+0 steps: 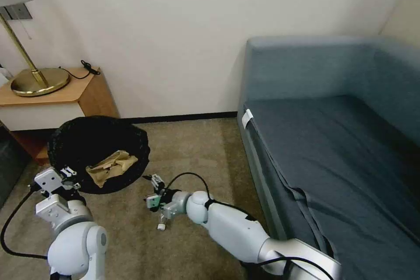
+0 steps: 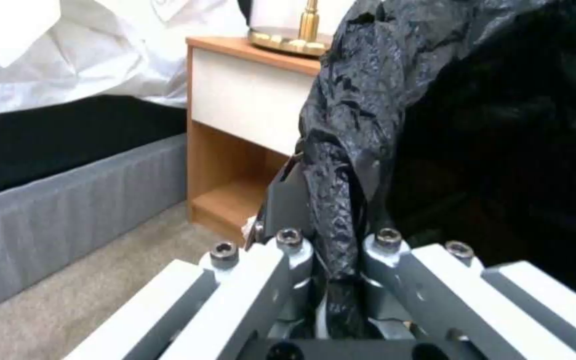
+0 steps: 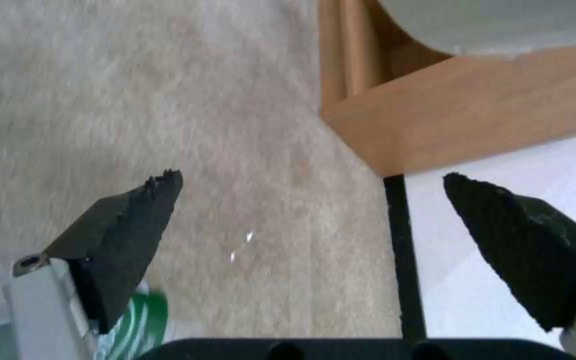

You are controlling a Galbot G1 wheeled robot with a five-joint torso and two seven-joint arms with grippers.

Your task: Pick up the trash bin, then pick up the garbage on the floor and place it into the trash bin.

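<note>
- Your left arm comes up from the lower left of the head view, elbow low and forearm angled up toward the trash bin [image 1: 98, 154], so the left gripper [image 1: 69, 174] sits at the bin's near rim
- In the left wrist view you can see that gripper [image 2: 333, 250] pinched tight on a twisted fold of the black bag [image 2: 368, 100] lining the bin; its fingers [image 2: 288, 245] press the plastic from both sides
- The bin hangs tilted with its mouth toward you, in front of the wooden nightstand [image 1: 48, 96], and a crumpled tan paper bag [image 1: 110, 166] lies inside on the liner
- Your right arm reaches in from the lower right, stretched low over the carpet [image 1: 192, 148] with the wrist pointing toward the bin
- The right gripper [image 1: 154, 180] is just beside the bin's right edge, apart from it; in the right wrist view that gripper [image 3: 311, 200] has its jaws spread wide, with nothing between the dark fingertips [image 3: 135, 215] but carpet
- The small clear bottle [image 1: 162, 219] lies on the floor right under your right wrist, white cap toward you; a strip of its green label [image 3: 138, 315] shows by one fingertip in the right wrist view
- A blue-grey sofa [image 1: 332, 140] runs along your right side, well apart from both grippers
</note>
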